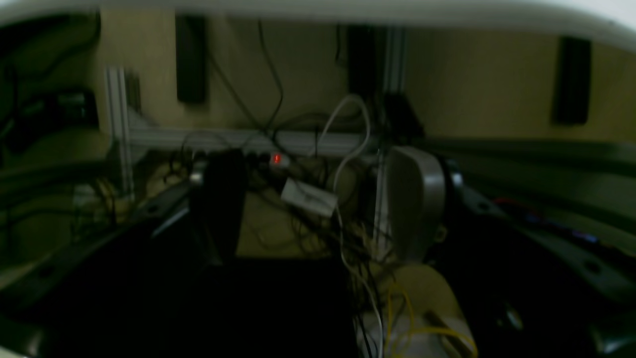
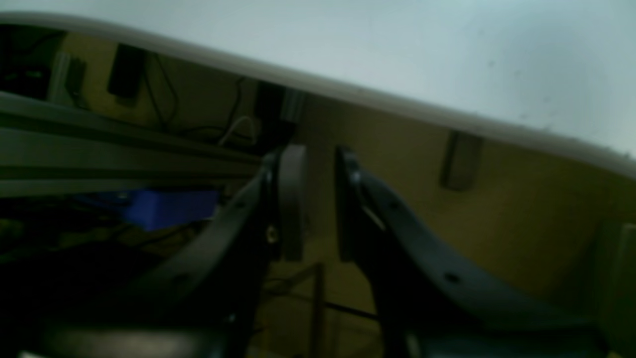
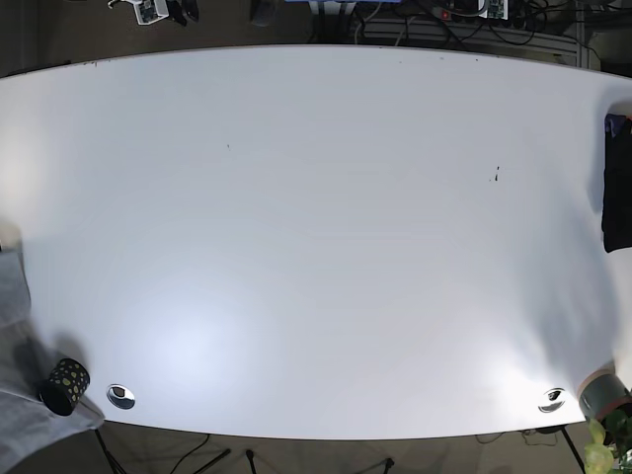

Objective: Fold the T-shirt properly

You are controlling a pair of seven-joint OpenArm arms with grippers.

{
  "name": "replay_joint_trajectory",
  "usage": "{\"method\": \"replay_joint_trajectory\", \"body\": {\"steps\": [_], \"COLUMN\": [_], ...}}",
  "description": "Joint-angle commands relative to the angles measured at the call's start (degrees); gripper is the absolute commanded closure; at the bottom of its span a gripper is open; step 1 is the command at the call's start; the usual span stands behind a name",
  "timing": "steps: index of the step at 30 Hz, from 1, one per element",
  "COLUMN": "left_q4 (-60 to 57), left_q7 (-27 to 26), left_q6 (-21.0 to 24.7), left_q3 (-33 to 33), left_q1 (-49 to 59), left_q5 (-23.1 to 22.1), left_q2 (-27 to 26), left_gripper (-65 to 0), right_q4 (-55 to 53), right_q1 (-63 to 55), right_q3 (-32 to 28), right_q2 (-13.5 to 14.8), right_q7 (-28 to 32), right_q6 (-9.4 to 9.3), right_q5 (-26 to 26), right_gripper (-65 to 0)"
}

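Nearest the left wrist camera, the left tool [image 1: 318, 209] is blurred and dim. One finger [image 1: 218, 209] is dark, the other carries a grey pad [image 1: 415, 204], and they stand well apart with nothing between them. Past them is a tangle of cables [image 1: 348, 149] and a power strip with one red light [image 1: 276, 159], too soft to count the leads. The pale edge of the bench [image 1: 348, 10] runs across the top of that view, so this tool is out beyond it.

The right tool [image 2: 318, 199] is also out of focus. Its two fingers stand parallel with only a narrow gap, gripping nothing. Behind them are a blue box [image 2: 169, 206], half hidden by the left finger, and a metal rail [image 2: 99, 144]. The bench slants across the top of the view.

From the base view, part of the right gripper shows beyond the far edge. Along the near edge sit two round grommets [image 3: 120, 396] [image 3: 552, 399], one spotted black cup [image 3: 64, 385] and one pot [image 3: 604, 395] cut off at the corner. Grey fabric [image 3: 12, 296] at that view's left edge is mostly out of frame, and I cannot tell whether it lies on the bench. One dark cloth [image 3: 617, 183] lies at the bench's edge on that view's right, the left arm's side. Only a strip shows, so whether it is the T-shirt, and how it is folded, cannot be told. Clutter beyond the far edge is too small to make out.
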Motion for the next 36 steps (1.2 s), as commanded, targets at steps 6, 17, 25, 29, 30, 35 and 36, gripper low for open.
{"method": "replay_joint_trajectory", "body": {"steps": [6,17,25,29,30,35,36], "left_q4": [-5.2,-28.8,-51.0,-62.3,-64.2,-76.5,-78.1], "left_q7": [3.9,3.8,-3.1,-4.3,-4.5,-10.3,-11.0], "left_q6": [0.2,0.2,0.2,0.6,1.0,4.0,4.2], "left_q3": [0.8,0.7,1.1,0.9,1.0,1.2,1.2], "left_q1": [-1.8,-15.0,-27.2,-33.5,-34.5,-41.3,-41.9], "left_q5": [-0.1,0.0,0.1,0.1,0.1,0.2,0.2], "left_q2": [0.1,-0.4,-1.7,-3.4,-3.6,-4.7,-5.3], "left_gripper": [-40.3,-40.3,-40.1,-40.1,-40.1,-40.1,-40.1], "right_q4": [-10.9,-29.3,-43.0,-48.6,-49.4,-56.2,-57.5], "right_q1": [-0.5,11.4,22.5,27.3,28.0,33.7,34.5], "right_q3": [-0.4,-9.3,-14.2,-14.3,-14.3,-14.4,-14.4], "right_q2": [-0.2,1.3,1.2,-0.3,-0.5,-0.8,-0.8], "right_q7": [1.3,1.4,1.4,1.4,1.4,1.4,1.4], "right_q6": [0.45,0.45,-0.08,-0.08,-0.08,-0.08,-0.08], "right_q5": [0.6,0.3,0.3,0.1,0.1,0.1,0.1], "right_gripper": [-9.5,-9.5,-9.5,-9.5,-9.5,-9.5,-9.5]}}
